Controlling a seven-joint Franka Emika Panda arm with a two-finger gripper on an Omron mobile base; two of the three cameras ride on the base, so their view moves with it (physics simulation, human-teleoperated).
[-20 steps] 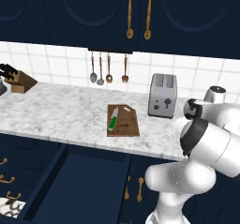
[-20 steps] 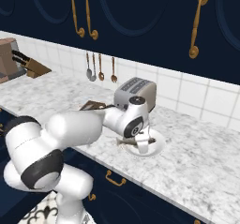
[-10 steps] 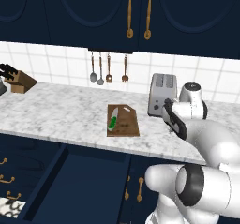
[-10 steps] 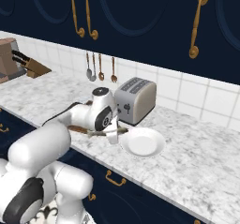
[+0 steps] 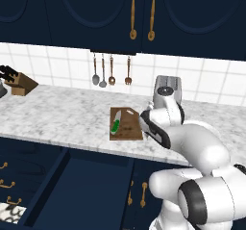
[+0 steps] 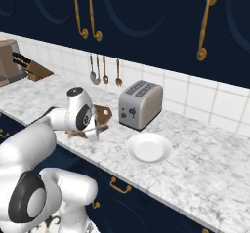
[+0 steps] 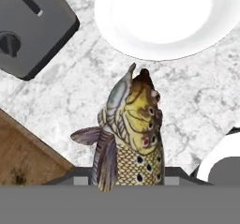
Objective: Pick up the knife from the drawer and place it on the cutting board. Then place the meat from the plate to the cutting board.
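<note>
Knife (image 5: 115,126) already lies on the board (image 5: 126,123), green handle toward the lower left of that board in the left base view; drawer (image 5: 72,190) stands open at lower left of the frame. Meat is a fish (image 7: 129,134), speckled yellow-brown, held by the fingers (image 7: 126,183): in the hand view its body rises from between them at bottom centre, so they are pinching it near one end, the other end pointing up the frame toward the plate (image 7: 161,19). Plate is bare, at top of the hand view; toaster (image 7: 28,28) at upper left. Key relation: the board's corner (image 7: 23,157) sits at the lower left of the hand view, just beside the fish but not under it; the fish hangs over bare marble tabletop (image 7: 197,92) between plate and board. Fish's long axis runs roughly bottom-to-top of the hand view, oblique to the board's edge. In the right base view the hand (image 6: 90,127) is at the board's near end, plate (image 6: 149,148) well to the right of it. Judgement: the carry needs to go further toward lower left of the hand view before release, else the fish lands partly on marble.
</note>
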